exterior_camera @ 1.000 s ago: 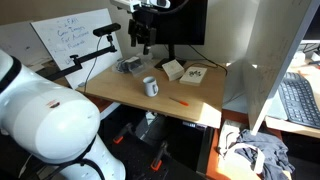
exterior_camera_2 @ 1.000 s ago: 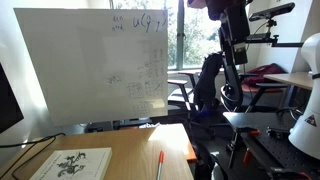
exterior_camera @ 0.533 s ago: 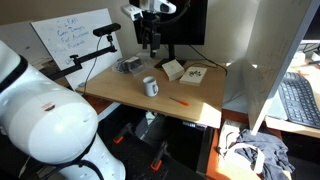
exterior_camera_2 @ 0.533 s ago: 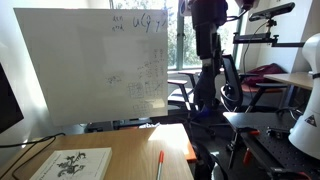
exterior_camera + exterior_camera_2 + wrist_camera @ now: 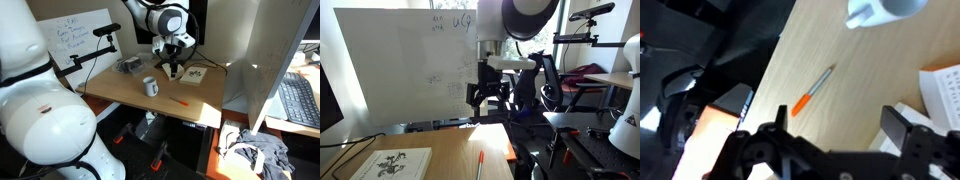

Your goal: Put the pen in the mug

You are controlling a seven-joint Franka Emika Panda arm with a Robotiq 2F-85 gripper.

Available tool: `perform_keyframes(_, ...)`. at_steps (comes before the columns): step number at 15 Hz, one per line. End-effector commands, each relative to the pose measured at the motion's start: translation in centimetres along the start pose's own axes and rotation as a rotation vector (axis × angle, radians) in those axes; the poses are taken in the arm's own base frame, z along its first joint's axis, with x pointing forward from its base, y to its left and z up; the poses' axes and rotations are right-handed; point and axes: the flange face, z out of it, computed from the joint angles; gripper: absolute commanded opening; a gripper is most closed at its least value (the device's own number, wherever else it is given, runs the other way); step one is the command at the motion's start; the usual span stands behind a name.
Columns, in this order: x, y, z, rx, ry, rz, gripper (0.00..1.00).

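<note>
Overhead, gripper [image 5: 837,115] spread wide, pen [image 5: 813,90] on desk [image 5: 870,70], mug [image 5: 885,10] apart

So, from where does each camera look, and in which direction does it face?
Exterior view: high, behind the robot's white arm, facing down over the table at the mug, pen and gripper.
Exterior view: low, near tabletop level, facing across it toward the whiteboard; shows the gripper and the pen.
Wrist view: looks down past the open gripper at pen and mug.
Shared: all three show pen and gripper.
</note>
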Motion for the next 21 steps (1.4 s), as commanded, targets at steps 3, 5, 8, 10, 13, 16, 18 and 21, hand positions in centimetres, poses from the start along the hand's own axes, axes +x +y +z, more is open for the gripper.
perform_keyframes(3, 4.3, -0.5, 5.5, 0.005, 0.039, 0.308, 1.0)
perform_keyframes(5, 5.1, -0.1, 7.4, -0.007, 0.047, 0.417, 1.0)
perform_keyframes(8, 5.7, 0.1, 10.5, -0.02, 0.082, 0.571, 1.0)
perform_keyframes(10, 5.7, 0.2, 12.7, -0.033, 0.098, 0.676, 1.0)
perform_keyframes(13, 5.7, -0.1, 15.7, -0.056, 0.121, 0.791, 0.94)
perform_keyframes(16, 5.5, -0.5, 18.1, -0.083, 0.114, 0.836, 0.89)
perform_keyframes(18, 5.7, -0.7, 19.1, -0.092, 0.109, 0.851, 0.77)
perform_keyframes(21, 6.2, -0.7, 19.8, -0.095, 0.11, 0.868, 0.67)
